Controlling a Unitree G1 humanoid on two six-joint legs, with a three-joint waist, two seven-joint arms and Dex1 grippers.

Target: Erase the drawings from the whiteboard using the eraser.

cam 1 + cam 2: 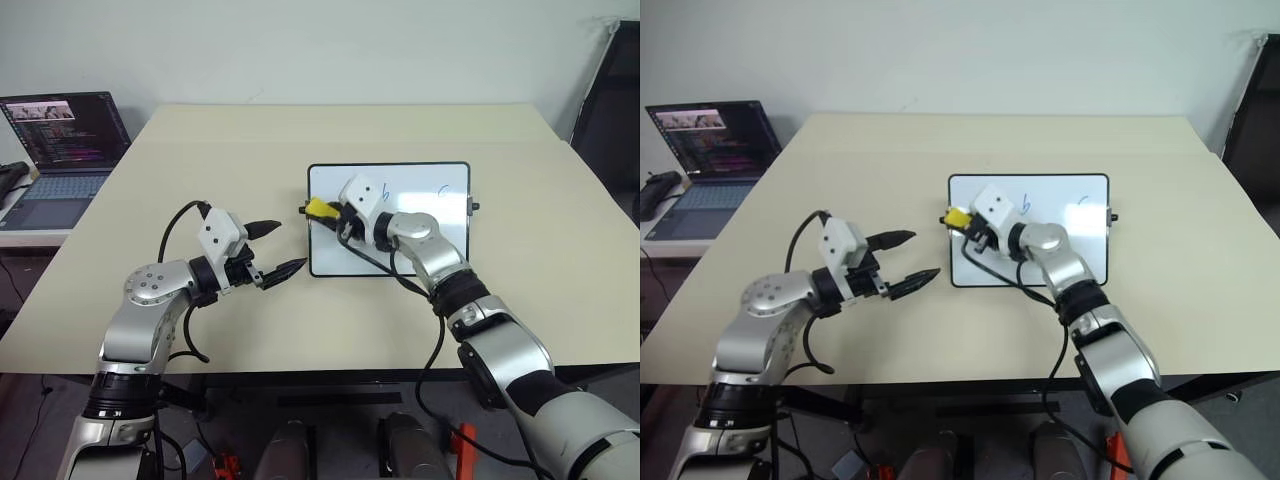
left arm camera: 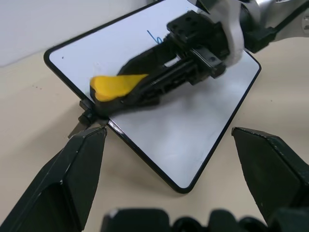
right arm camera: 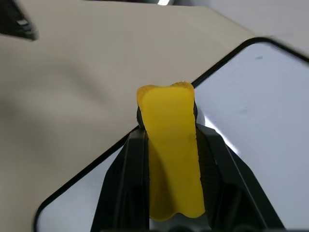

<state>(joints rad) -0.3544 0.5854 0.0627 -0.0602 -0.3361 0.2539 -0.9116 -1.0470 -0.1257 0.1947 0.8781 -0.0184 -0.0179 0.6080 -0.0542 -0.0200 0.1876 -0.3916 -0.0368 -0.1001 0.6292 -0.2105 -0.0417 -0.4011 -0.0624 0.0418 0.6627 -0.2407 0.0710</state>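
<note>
A beige table (image 1: 300, 140) stands before a plain white wall (image 1: 300, 40); an open laptop (image 1: 60, 150) sits far left.

A plain work room, like an office or a small lab, is shown. A big, pale table (image 1: 200, 150) is set against a bare white wall (image 1: 300, 40). An open laptop (image 1: 60, 150) with bright lines of writing on its dark screen is seen on a lower desk beside the table. A small whiteboard (image 1: 420, 255) is laid flat on the table. No home things like beds or dishes are seen.
</note>
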